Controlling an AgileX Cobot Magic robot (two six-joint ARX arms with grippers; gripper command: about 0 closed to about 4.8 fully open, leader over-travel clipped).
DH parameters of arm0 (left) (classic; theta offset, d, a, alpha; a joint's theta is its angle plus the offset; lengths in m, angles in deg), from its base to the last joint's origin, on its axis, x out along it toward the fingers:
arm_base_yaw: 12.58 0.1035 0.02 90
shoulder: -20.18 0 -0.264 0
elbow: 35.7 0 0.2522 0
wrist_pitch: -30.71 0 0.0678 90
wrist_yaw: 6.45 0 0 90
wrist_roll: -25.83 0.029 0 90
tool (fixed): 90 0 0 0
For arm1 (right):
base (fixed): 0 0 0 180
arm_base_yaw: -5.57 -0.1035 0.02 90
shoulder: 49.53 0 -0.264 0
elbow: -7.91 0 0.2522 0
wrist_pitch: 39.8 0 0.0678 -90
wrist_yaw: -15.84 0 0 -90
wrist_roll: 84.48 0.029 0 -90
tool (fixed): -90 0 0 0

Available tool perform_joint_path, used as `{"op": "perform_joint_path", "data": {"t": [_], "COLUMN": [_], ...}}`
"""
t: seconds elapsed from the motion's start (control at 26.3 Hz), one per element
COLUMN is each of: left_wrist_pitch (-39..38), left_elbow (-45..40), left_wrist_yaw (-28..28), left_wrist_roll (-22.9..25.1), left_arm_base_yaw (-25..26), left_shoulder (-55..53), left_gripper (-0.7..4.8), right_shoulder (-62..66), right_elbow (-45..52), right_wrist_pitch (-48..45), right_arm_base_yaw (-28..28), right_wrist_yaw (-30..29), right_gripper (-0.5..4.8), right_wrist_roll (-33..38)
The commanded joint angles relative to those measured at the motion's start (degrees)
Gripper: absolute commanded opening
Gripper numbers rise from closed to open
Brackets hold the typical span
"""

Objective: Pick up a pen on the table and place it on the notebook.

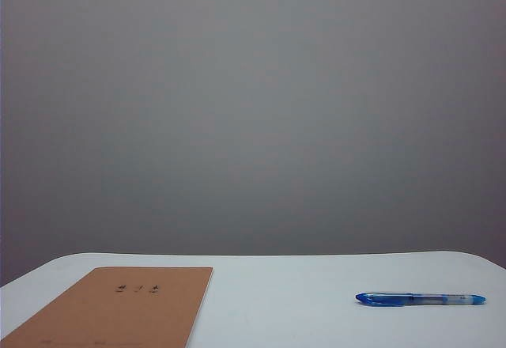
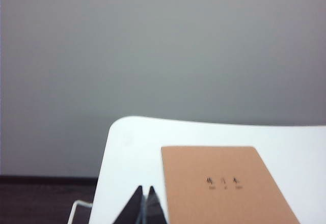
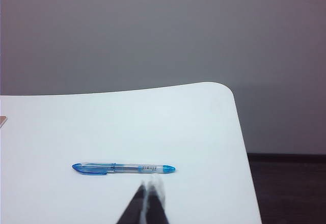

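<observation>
1. Pen (image 1: 420,298): lies flat on the white table (image 1: 285,300), on the right side of the exterior view, well apart from the notebook (image 1: 118,304). Nothing touches it.
2. Long axis: the pen runs crosswise to my right arm's reach, darker thick end toward the notebook side, pale end toward the table's right edge.
3. Right gripper (image 3: 147,203): fingertips pressed together, empty. The pen (image 3: 124,168) sits just ahead of the tips, its pale end nearest them; most of the barrel lies off toward the notebook side.
4. Left gripper (image 2: 144,206): tips also meeting, nothing between them. It stands near the notebook's near corner (image 2: 224,183); the pen does not appear in that wrist view.
5. Finding: my right arm is plainly nearer the pen, and I judge it the one to make the pick.
6. Requirement, as I judge it: spread the right fingers, shift toward the barrel's middle, then descend with the fingers straddling the barrel across its length.
7. Task status: not begun; notebook cover is bare.
</observation>
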Motion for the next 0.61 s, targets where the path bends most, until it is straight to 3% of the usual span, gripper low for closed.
{"op": "perform_joint_path", "data": {"t": [0.04,0.61], "left_wrist_pitch": [-2.62,-2.08], "left_elbow": [0.24,0.24], "left_wrist_yaw": [-0.24,-0.31], "left_wrist_roll": [0.31,0.0], "left_arm_base_yaw": [0.02,0.02], "left_shoulder": [0.02,0.02], "left_gripper": [-0.04,-0.04], "right_shoulder": [0.04,0.04], "right_elbow": [0.35,0.35], "right_wrist_pitch": [-0.39,-2.45], "right_arm_base_yaw": [-0.07,-0.07], "right_wrist_yaw": [0.13,1.66], "right_gripper": [0.03,0.03], "right_wrist_roll": [-0.17,-0.2]}}
